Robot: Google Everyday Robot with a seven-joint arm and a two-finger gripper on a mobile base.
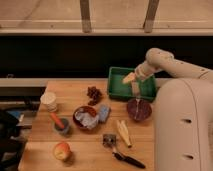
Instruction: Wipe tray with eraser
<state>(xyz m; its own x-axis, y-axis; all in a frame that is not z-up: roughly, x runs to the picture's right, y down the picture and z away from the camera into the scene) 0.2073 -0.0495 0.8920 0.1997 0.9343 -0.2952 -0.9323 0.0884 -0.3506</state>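
We see the eraser (128, 78), a pale cream wedge, clamped in the gripper (133, 79) and sitting over the inside of the tray (115, 90), toward its back and about mid-width. We can't tell if the eraser touches the tray floor. The tray is green plastic, shallow with a raised rim, at the back right of the wooden table (85, 157). The arm (160, 59) comes in from the right above the tray's right rear corner, with the wrist angled down and left.

- Just in front of the tray's right half: a dark red bowl (139, 110). It is near the rim; we can't tell if they touch
- Just left of the tray: a dark brown clustered lump (93, 93), possibly a pine cone
- Table centre: a second red bowl (79, 112) holding a crumpled white thing (89, 120), with a light blue sponge block (104, 113) against its right side
- In front of those: a pair of pale yellow sticks (123, 133) lying side by side, and beside them a black-handled tool (127, 160) with a metal head
- Left side: a white cup stack (49, 101), then a small grey bowl (63, 128) with an orange stick (56, 120) leaning in it
- Front left: a red-yellow fruit (62, 150), apple-like

The robot's white body (185, 130) fills the right foreground and hides the table's right edge
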